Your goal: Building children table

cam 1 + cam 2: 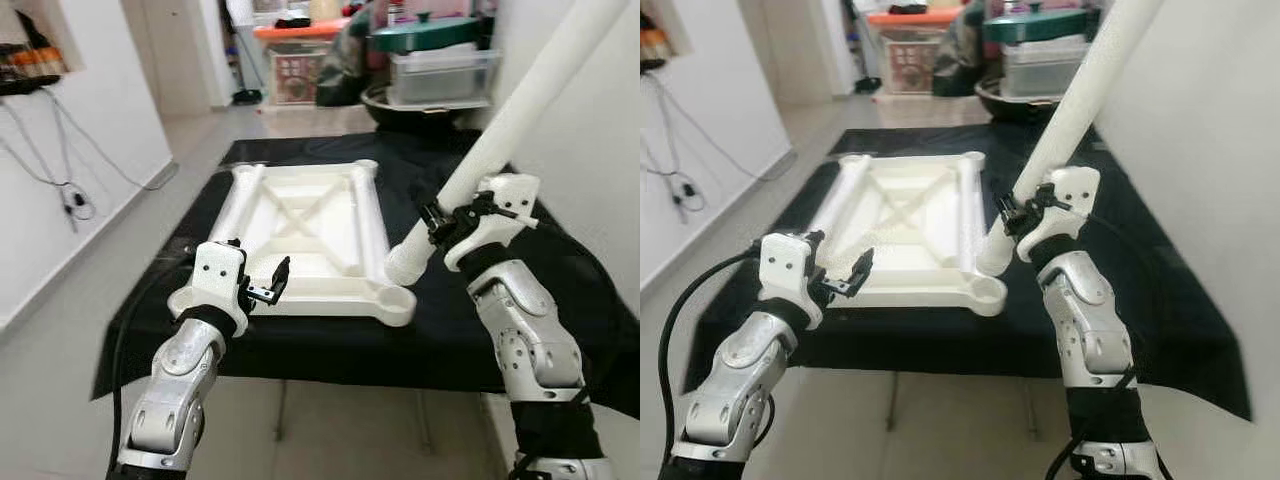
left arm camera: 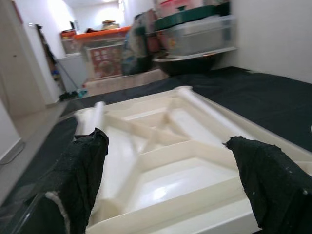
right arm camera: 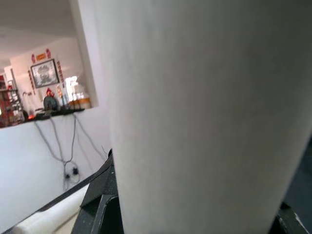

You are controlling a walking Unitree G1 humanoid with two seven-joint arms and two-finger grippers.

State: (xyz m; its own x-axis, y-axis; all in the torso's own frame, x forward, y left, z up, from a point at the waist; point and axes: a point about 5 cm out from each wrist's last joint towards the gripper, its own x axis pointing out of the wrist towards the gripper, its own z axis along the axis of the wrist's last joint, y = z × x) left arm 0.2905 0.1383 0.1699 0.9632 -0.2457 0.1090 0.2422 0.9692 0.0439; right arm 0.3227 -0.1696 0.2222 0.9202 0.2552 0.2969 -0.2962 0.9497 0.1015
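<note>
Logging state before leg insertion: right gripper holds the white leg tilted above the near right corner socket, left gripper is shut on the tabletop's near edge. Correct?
Not quite. The left gripper is open and grips nothing; the left wrist view shows its fingers spread, the upturned tabletop between them. Right gripper does hold the white leg tilted above that socket.

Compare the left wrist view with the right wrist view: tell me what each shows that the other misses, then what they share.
Left wrist view: the open left gripper facing the upturned white tabletop with its crossed ribs, on the black cloth, storage boxes beyond.

Right wrist view: the white table leg close up in the right gripper, plus a wall with hanging cables.

Shared: white table parts and black gripper fingers.
</note>
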